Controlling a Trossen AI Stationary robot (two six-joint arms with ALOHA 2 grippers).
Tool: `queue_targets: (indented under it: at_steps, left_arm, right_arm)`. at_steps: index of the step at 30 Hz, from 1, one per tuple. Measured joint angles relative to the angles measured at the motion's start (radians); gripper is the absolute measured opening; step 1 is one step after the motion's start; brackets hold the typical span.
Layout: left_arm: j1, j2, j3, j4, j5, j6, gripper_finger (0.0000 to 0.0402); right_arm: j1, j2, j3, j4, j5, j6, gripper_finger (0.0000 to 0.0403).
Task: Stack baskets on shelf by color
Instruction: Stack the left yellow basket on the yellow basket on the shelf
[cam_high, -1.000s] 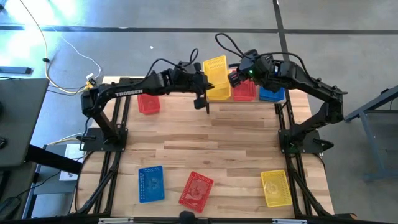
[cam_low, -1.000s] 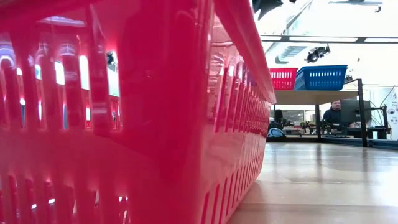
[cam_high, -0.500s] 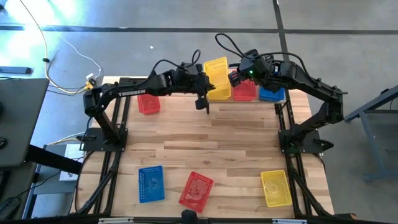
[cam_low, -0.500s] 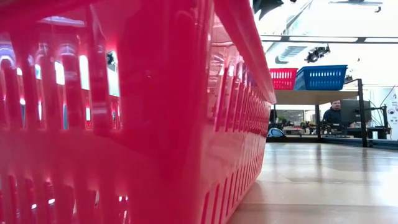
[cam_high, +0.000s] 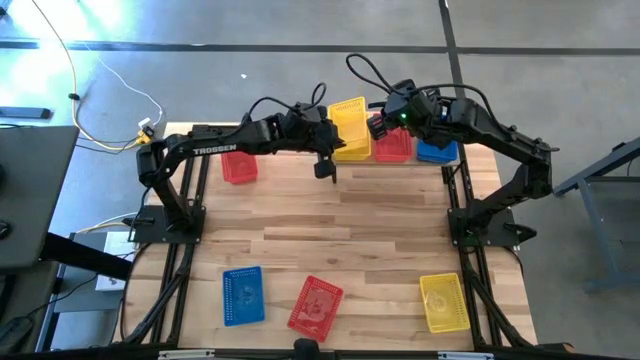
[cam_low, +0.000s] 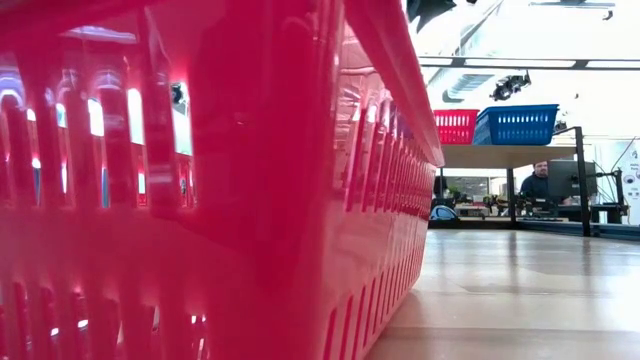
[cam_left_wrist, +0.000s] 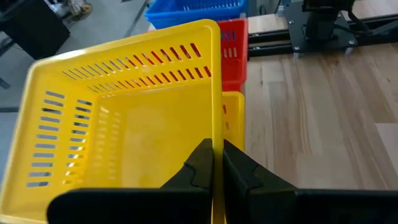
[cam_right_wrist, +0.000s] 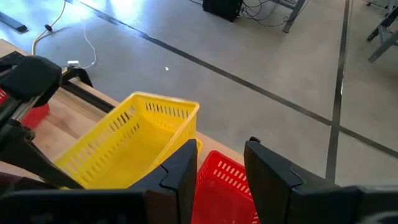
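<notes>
1. The left gripper (cam_left_wrist: 217, 163) has its fingers pressed together on the rim of a yellow basket (cam_high: 349, 121), pinching one short end wall. It holds that basket up at the back of the table (cam_high: 400, 215), tilted, right over the shelf's left end.
2. In the left wrist view the held basket sits above a second yellow basket (cam_left_wrist: 234, 118) that peeks out just under its rim. Can't tell if the two are touching yet.
3. The right gripper (cam_right_wrist: 221, 165) has its fingers spread apart with nothing between them. It hangs over the shelf (cam_low: 505, 155), just above the red basket there (cam_high: 393, 146).
4. On the shelf: yellow at the left end, the red one in the middle, a blue basket (cam_high: 437, 151) at the right end. The low view shows red and blue side by side on the plank, touching or nearly so.
5. Every basket I can see into is empty, with slotted walls and flared rims, all the same shape.
6. Loose ones on the table: a red basket (cam_high: 238, 166) at the back left, then a blue one (cam_high: 242, 294), a tilted red one (cam_high: 316, 304) and a yellow one (cam_high: 444, 301) along the front edge, well apart from each other.
7. The low view is mostly blocked by a red basket wall (cam_low: 200, 200) right at the lens.
</notes>
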Motion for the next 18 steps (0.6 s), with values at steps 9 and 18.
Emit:
queue_targets:
  at_steps: [9, 18]
  left_arm:
    - [0.0, 0.0, 0.0, 0.0, 0.0, 0.0, 0.0011]
    - [-0.004, 0.0, 0.0, 0.005, -0.065, -0.001, 0.0035]
  right_arm:
    - [0.0, 0.0, 0.0, 0.0, 0.0, 0.0, 0.0119]
    - [0.0, 0.0, 0.0, 0.0, 0.0, 0.0, 0.0119]
